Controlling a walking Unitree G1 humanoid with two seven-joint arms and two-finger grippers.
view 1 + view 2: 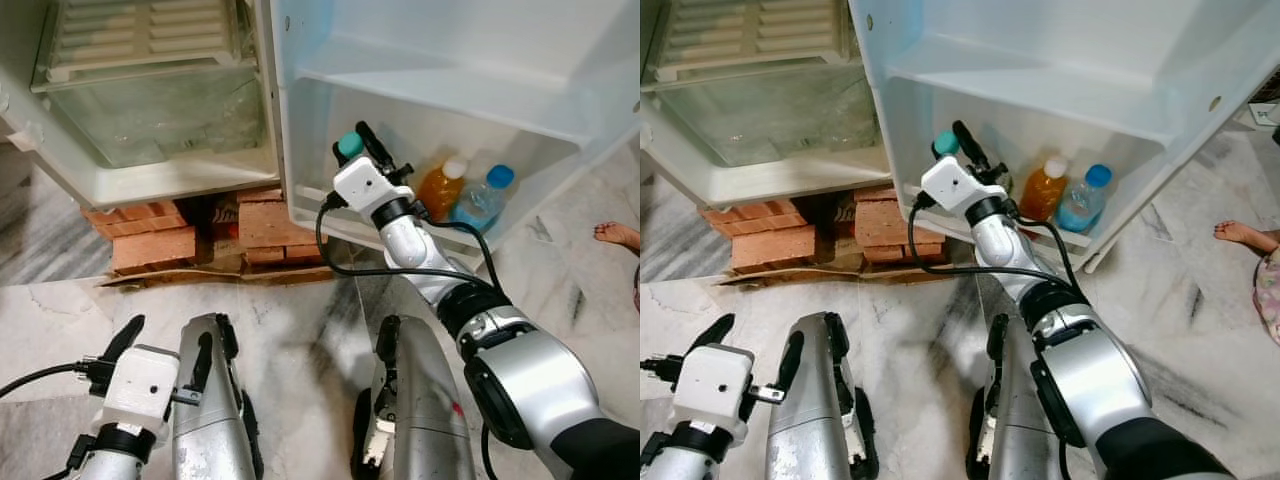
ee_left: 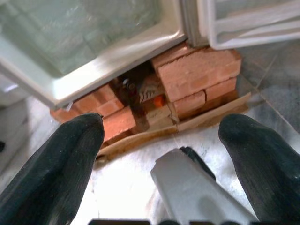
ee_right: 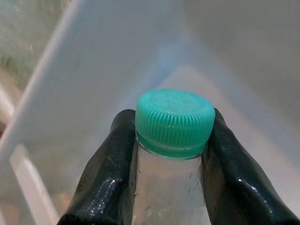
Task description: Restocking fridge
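My right gripper (image 1: pixel 356 146) reaches into the bottom shelf of the open fridge door (image 1: pixel 330 225) and is shut on a clear bottle with a green cap (image 3: pixel 174 119). In the right wrist view both black fingers (image 3: pixel 110 173) press the bottle's neck just under the cap. The green cap (image 1: pixel 946 143) also peeks above the gripper at the shelf's left end. An orange juice bottle (image 1: pixel 441 187) and a blue-capped water bottle (image 1: pixel 485 197) stand further right in the same shelf. My left gripper (image 1: pixel 160 345) hangs low by my left leg, open, holding nothing.
The fridge body (image 1: pixel 150 175) stands open on the left, raised on red bricks (image 1: pixel 150 245) with cardboard under them. A glass-fronted drawer (image 1: pixel 150 120) fills its bottom. A person's bare foot (image 1: pixel 618 234) rests on the marble floor at the right.
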